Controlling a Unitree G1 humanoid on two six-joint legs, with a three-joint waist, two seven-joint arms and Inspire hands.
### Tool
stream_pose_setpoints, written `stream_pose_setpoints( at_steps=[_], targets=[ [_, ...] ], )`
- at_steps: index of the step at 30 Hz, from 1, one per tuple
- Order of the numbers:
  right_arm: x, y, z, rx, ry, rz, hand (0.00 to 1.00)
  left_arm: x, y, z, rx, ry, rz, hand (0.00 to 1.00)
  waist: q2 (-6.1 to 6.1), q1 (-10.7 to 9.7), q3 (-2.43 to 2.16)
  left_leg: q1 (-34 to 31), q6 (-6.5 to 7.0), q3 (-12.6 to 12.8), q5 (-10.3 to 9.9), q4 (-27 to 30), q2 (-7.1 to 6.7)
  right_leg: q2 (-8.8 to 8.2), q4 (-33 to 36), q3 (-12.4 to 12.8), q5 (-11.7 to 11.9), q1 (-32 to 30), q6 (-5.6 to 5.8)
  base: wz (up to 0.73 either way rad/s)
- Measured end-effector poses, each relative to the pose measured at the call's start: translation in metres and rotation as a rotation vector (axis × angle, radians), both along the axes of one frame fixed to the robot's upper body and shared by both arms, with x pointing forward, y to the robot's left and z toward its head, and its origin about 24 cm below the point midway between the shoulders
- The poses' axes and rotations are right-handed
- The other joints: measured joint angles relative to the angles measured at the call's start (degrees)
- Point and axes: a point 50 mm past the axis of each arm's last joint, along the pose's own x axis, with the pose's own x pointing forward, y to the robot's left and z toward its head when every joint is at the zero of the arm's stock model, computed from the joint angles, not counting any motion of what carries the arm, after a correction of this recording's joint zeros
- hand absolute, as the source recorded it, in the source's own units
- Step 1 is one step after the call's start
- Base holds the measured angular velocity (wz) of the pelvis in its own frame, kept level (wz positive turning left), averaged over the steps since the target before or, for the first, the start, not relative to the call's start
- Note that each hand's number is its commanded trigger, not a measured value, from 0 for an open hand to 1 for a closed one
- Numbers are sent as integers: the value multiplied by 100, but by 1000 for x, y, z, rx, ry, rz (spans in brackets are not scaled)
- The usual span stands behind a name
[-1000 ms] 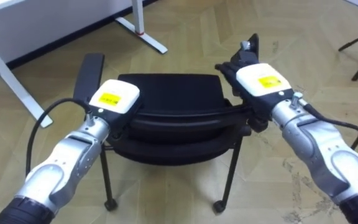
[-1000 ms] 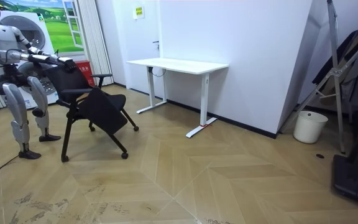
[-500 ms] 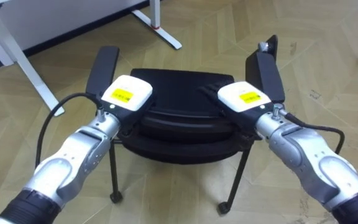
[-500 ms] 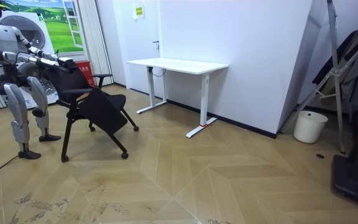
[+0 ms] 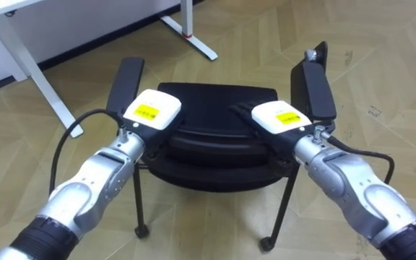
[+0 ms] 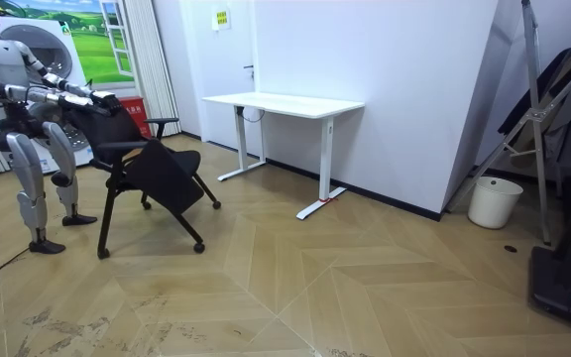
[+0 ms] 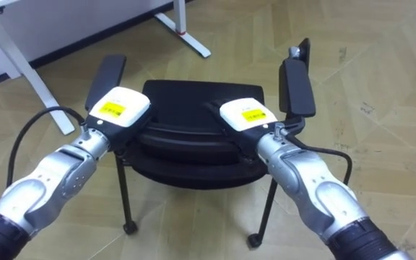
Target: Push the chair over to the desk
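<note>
In the left eye view, the black chair [image 5: 215, 108] stands just in front of the robot on the wooden floor [image 5: 381, 58], its backrest nearest the camera. The left hand [image 5: 152, 110] lies on the left top of the backrest, and the right hand [image 5: 280, 117] on the right top. Both show their white backs, and the fingers are tucked out of sight below, so I cannot tell whether the left hand clasps the chair; the right hand is open and does not. The left armrest [image 5: 125, 83] and the right armrest [image 5: 315, 88] stick out beyond the hands. A white desk leg [image 5: 38, 76] stands to the upper left. In the room view, the robot stands upright at the room view's left, behind the chair [image 6: 152, 169], with its arms stretched forward to the backrest. A white desk [image 6: 285, 103] stands by the wall, well apart from the chair, and a white bucket [image 6: 494, 201] stands further right. The right eye view shows the same pose, with the left hand [image 7: 118, 107] and right hand [image 7: 248, 115] on the chair [image 7: 193, 105].
</note>
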Motion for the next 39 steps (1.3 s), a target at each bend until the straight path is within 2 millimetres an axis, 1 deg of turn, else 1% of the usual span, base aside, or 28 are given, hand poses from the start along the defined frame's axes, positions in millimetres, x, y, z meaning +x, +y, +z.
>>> stream_pose_setpoints(
  at_steps=[1,3,4,5,6,9,11,12,15,17,23,32,37,38,39],
  targets=[
    [0,-1,-1,-2,1,-4,51,0,-1,0,-1,1,1,100,1,-13,0,-7,-1,-19,-1,15,0,0,-1,-18,0,10,0,8],
    [1,-2,-2,-4,-6,-10,69,0,-2,-1,-4,3,1,100,12,-14,-4,-11,-1,-24,-1,23,0,0,-2,-25,0,15,0,3],
    [1,-3,-3,-5,-8,-11,81,0,-2,-1,-4,4,1,100,15,-14,-6,-9,-1,-24,-1,23,0,0,-2,-25,0,18,-1,0],
    [1,-3,-4,-7,-9,-13,85,-1,-3,-2,-3,8,1,100,19,-13,-9,5,-1,-25,-1,24,0,0,-2,-25,1,34,-1,0],
    [0,-4,-6,-8,-10,-15,100,-1,-4,-4,-2,12,1,100,27,-13,-18,21,-1,-24,-1,24,-1,0,-2,-24,1,49,-2,0],
    [0,-5,-7,-6,-16,-23,100,-2,-5,-5,-5,16,1,100,42,-15,-25,31,-1,-24,-1,25,-1,-1,-2,-19,2,57,-3,0],
    [0,-6,-11,-3,-16,-28,100,-2,-7,-8,-10,32,9,100,68,-22,-24,115,-1,-23,-1,22,-3,-1,-13,-18,2,138,-2,0],
    [0,-7,-12,-6,-22,-32,100,-2,-8,-9,-13,37,11,100,88,-38,-35,116,-1,-23,-1,22,-3,-1,-20,-21,2,144,-2,0],
    [0,-8,-13,-21,-42,-31,100,-2,-9,-10,-15,40,13,100,130,-53,-40,107,-1,-23,-1,22,-2,2,-38,-20,2,144,-4,0],
    [0,-9,-14,-23,-50,-27,100,-4,-9,-12,-17,46,15,100,169,-73,-65,108,-1,-20,-1,21,-2,2,-40,-18,2,146,-4,0],
    [-1,-9,-15,-28,-68,-20,100,-4,-9,-11,-16,49,15,100,167,-91,-69,103,-1,-16,-1,23,-3,1,-52,-9,3,147,-4,0],
    [-1,-10,-18,-23,-86,-13,100,-4,-9,-11,-15,51,10,100,159,-92,-68,122,-1,-23,-1,28,-3,2,-80,-13,4,180,-6,0],
    [0,-10,-18,-23,-87,-8,100,-4,-9,-11,-16,47,10,100,144,-95,-57,90,-1,-48,-1,70,-3,1,-79,-33,6,182,-9,2],
    [0,-10,-17,-22,-90,-7,100,-4,-8,-10,-17,42,10,100,133,-112,-50,74,-1,-74,-1,81,-4,2,-78,-58,6,180,-9,10],
    [1,-10,-18,-20,-94,-7,100,-3,-8,-10,-18,36,10,100,110,-126,-32,54,-2,-84,-2,118,0,5,-77,-80,6,184,-10,10]
  ],
)
